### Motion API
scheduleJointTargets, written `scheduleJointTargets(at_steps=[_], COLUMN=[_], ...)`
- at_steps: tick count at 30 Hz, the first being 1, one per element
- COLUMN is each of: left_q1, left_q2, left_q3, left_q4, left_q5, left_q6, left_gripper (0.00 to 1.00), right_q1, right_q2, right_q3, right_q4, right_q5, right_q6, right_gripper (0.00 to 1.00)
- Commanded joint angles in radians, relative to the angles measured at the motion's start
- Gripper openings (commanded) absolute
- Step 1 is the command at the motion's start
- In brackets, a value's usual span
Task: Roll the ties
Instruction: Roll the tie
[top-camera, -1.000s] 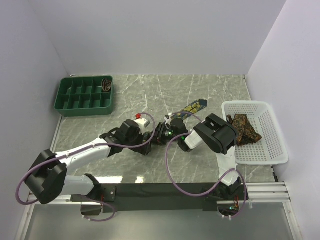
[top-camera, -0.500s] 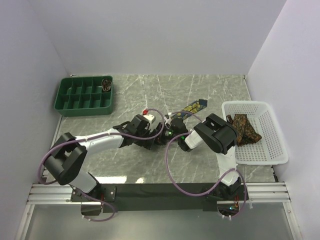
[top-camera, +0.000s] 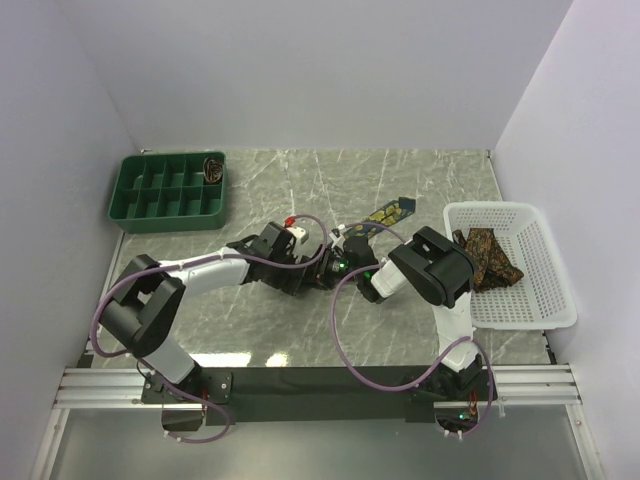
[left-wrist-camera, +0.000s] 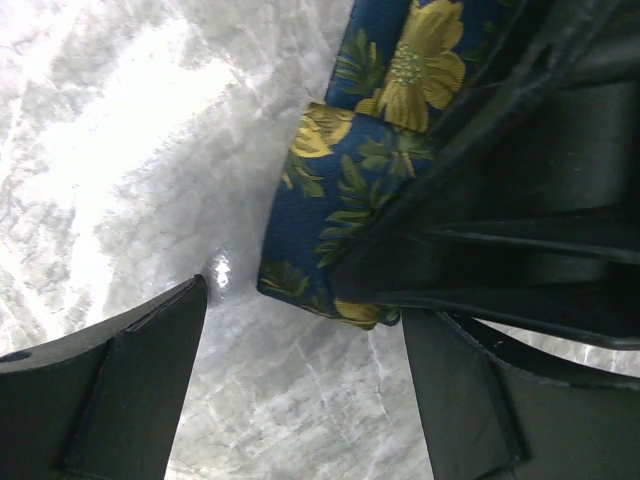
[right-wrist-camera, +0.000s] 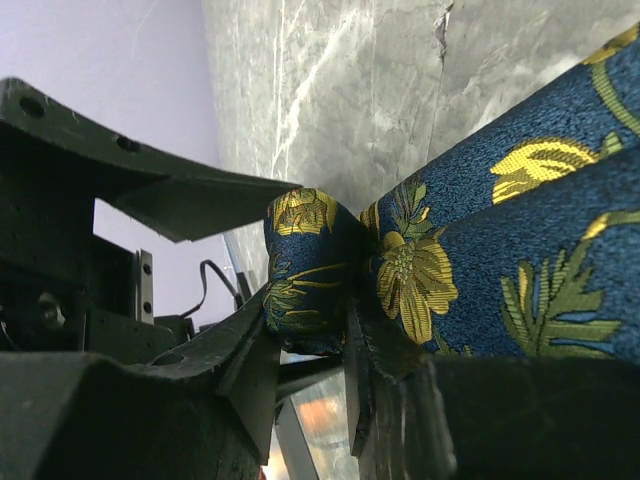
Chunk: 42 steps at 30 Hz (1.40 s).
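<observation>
A navy tie with yellow flowers (top-camera: 392, 211) lies on the marble table and runs down-left into the two grippers. My right gripper (top-camera: 338, 264) (right-wrist-camera: 320, 340) is shut on its folded, partly rolled end (right-wrist-camera: 305, 265). Coming from the left, my left gripper (top-camera: 310, 264) (left-wrist-camera: 300, 400) stands open just above the table. Its fingers (left-wrist-camera: 130, 390) flank bare marble, and the folded navy tie (left-wrist-camera: 330, 190) sits just beyond their tips, against the right gripper's black body. Brown patterned ties (top-camera: 487, 256) lie in the white basket (top-camera: 540, 300). A rolled tie (top-camera: 213, 168) sits in the green tray (top-camera: 165, 205).
The green compartment tray stands at the back left and the white mesh basket at the right edge. Purple cables loop over both arms near the middle of the table. White walls close in the back and sides.
My left arm has lowered its gripper a little beside the right gripper and the tie's fold. Its jaws have narrowed a little. The right gripper and tie have stayed put.
</observation>
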Motion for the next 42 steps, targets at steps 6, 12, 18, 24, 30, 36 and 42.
scheduleJointTargets(at_steps=[6,12,18,24,30,36,42], left_q1=[0.015,0.017,0.014,0.014,0.014,0.014,0.014], left_q2=[0.040,0.049,0.089,0.075,0.057,0.060,0.069], left_q3=[0.077,0.088,0.111,0.094,0.069,0.069,0.071], left_q4=[0.034,0.046,0.036,0.020,0.022,0.016,0.009], left_q5=[0.093,0.108,0.125,0.119,0.125,0.125,0.131], left_q6=[0.045,0.038,0.027,0.024,0.009,0.010,0.015], left_gripper=[0.83,0.77,0.62,0.50,0.46,0.41,0.41], right_q1=[-0.005,-0.003,-0.002,-0.003,-0.003,-0.002,-0.006], right_q2=[0.046,0.055,0.038,0.006,-0.013,-0.028,-0.066], right_q3=[-0.034,-0.026,-0.041,-0.055,-0.080,-0.093,-0.100], right_q4=[-0.122,-0.122,-0.123,-0.126,-0.103,-0.102,-0.112], right_q5=[0.014,0.002,0.002,0.026,0.043,0.052,0.072], right_q6=[-0.060,-0.058,-0.058,-0.052,-0.018,-0.009,-0.020], right_gripper=[0.00,0.00,0.00,0.09,0.18,0.31,0.49])
